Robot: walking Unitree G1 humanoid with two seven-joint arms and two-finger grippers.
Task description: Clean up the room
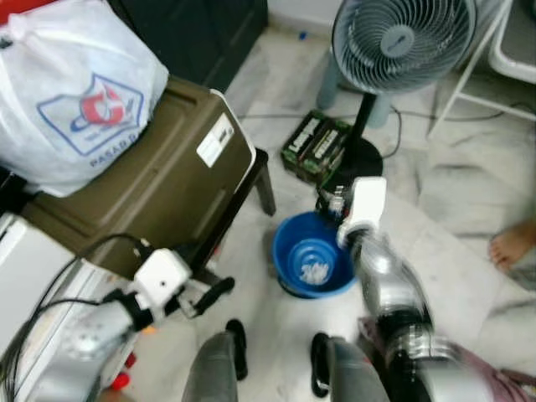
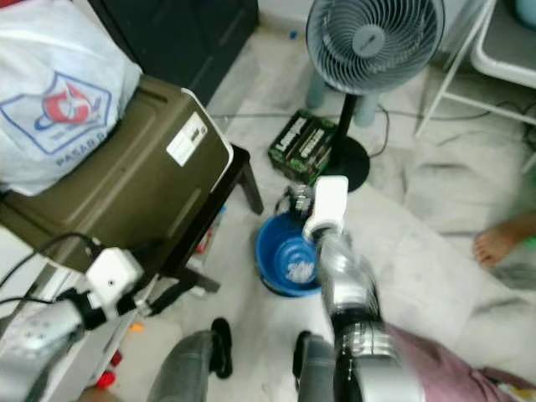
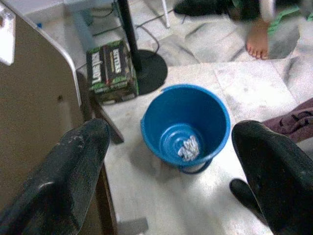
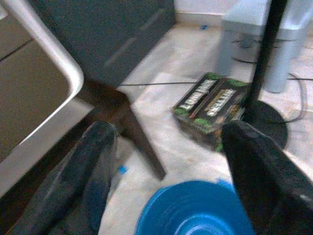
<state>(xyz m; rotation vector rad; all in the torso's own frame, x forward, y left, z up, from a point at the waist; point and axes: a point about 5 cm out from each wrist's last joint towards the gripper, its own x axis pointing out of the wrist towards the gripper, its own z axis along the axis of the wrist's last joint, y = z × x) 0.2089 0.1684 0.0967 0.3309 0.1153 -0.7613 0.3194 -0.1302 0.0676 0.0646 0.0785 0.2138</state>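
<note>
Your right end effector [image 4: 161, 176] hung wide open and empty over the blue bucket [image 1: 311, 255] at lower centre, crumpled paper [image 3: 188, 147] already inside. Lift straight up, clear of the rim and the fan [image 1: 394, 50]. Left end effector [image 3: 171, 171] was open too.

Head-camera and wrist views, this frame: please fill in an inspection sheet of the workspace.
Surface: pale marble floor.
Job's things: blue bucket on the floor, crumpled white scrap at its bottom.
Clutter: green-black carton beside the fan base; white plastic bag on an olive case.
Grippers: right gripper open, above the bucket's far rim; left gripper open, near the case.
Cables: black cord across the floor behind the carton.
Surroundings: standing fan; a person's bare foot.
</note>
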